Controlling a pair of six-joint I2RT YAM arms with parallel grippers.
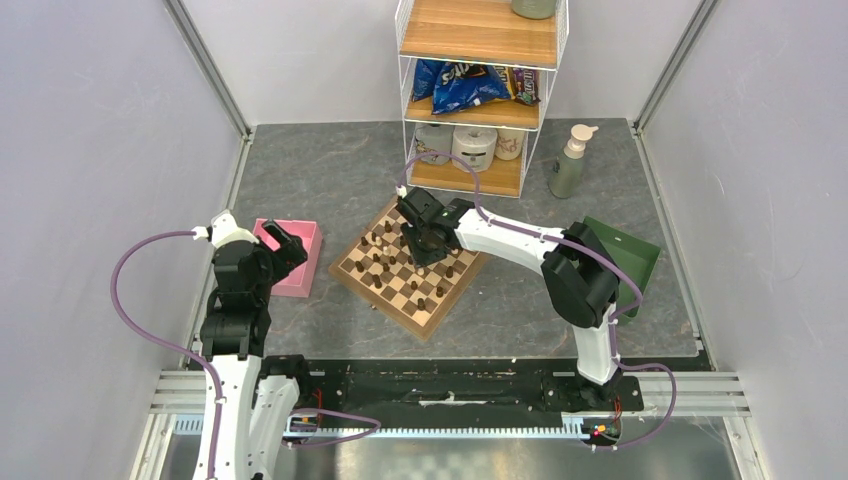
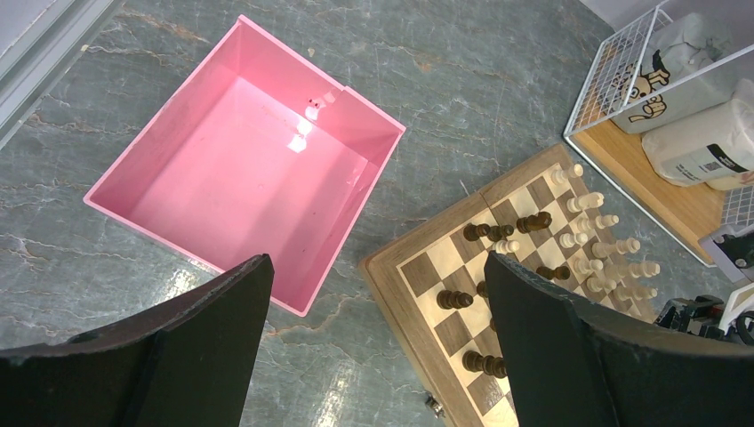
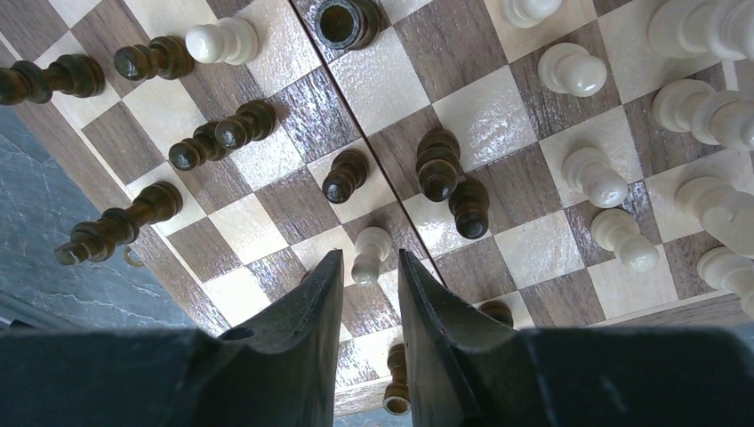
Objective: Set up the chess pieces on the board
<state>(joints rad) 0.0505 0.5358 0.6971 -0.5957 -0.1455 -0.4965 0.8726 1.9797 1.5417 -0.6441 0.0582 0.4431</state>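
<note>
The board lies turned like a diamond at the table's middle. Dark and cream chess pieces are scattered over it. My right gripper hangs low over its far half. In the right wrist view its jaws stand narrowly open, and a cream pawn sits between the tips with a sliver of gap on each side. Cream pieces stand at the right, and dark ones stand or lie around the centre and left. My left gripper hovers wide open and empty over the pink box.
A pink box lies left of the board, empty. A green tray leans at the right. A wire shelf with snacks and rolls stands behind, with a soap bottle beside it. A dark piece lies at the board's near border.
</note>
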